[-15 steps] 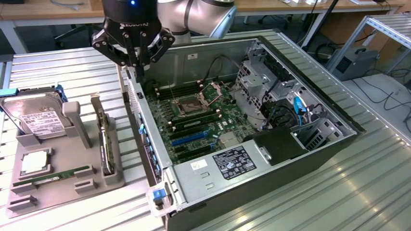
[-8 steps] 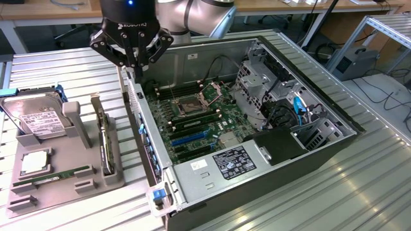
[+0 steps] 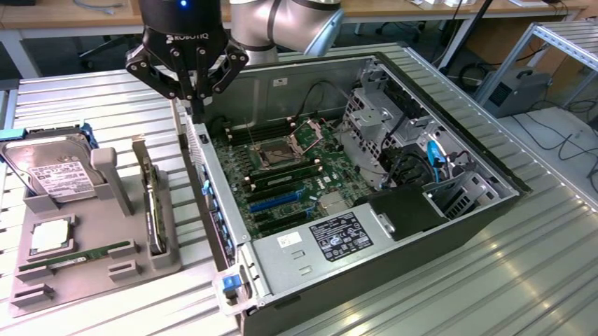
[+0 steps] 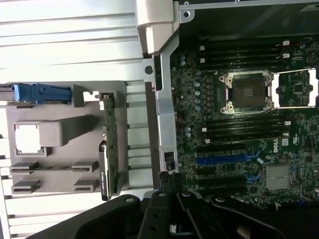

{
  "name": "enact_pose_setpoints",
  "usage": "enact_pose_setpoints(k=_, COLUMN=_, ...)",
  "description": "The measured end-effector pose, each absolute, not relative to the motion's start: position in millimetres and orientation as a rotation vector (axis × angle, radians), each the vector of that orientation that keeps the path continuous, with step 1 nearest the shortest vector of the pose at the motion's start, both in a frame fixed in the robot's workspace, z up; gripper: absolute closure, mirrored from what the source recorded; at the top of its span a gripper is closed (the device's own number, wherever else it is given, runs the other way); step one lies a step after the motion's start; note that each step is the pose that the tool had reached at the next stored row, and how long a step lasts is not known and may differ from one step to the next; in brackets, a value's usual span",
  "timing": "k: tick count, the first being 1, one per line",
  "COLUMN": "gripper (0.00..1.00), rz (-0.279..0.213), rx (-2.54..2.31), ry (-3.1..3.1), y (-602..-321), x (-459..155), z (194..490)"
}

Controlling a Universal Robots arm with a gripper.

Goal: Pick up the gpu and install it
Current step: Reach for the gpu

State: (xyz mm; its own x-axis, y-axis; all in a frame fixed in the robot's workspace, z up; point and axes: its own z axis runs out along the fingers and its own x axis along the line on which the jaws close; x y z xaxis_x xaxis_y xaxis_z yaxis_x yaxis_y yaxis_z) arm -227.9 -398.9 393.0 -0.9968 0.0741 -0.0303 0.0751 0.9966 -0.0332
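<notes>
The gpu (image 3: pixel 150 204) is a thin black card with a silver end bracket. It stands on edge in a slot of the grey holder (image 3: pixel 103 280), at the exterior view's left of the open computer case (image 3: pixel 439 210). In the wrist view the gpu (image 4: pixel 108 144) stands at the holder's right side, nearest the case's wall. My gripper (image 3: pixel 195 103) hangs above the far corner of that wall, apart from the gpu, with its fingers shut and nothing between them. Its black fingertips (image 4: pixel 169 180) sit over the case's edge beside the motherboard (image 4: pixel 239 124).
On the holder also stand a silver hard drive (image 3: pixel 54 175), a green memory stick (image 3: pixel 86 253) and a square chip (image 3: pixel 49 238). Inside the case are the processor socket (image 3: pixel 280 150), blue expansion slots (image 3: pixel 276 199), a drive cage (image 3: pixel 374 133) and cables. The table is ribbed metal.
</notes>
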Motion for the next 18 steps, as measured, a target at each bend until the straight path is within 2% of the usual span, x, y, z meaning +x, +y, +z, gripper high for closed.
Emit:
enact_pose_setpoints(k=8, gripper=0.89, rz=-0.089, rx=0.116, ry=3.108, y=-399, x=-239, z=393)
enact_pose_setpoints(k=18, gripper=0.89, rz=-0.099, rx=0.115, ry=3.108, y=-399, x=-242, z=393)
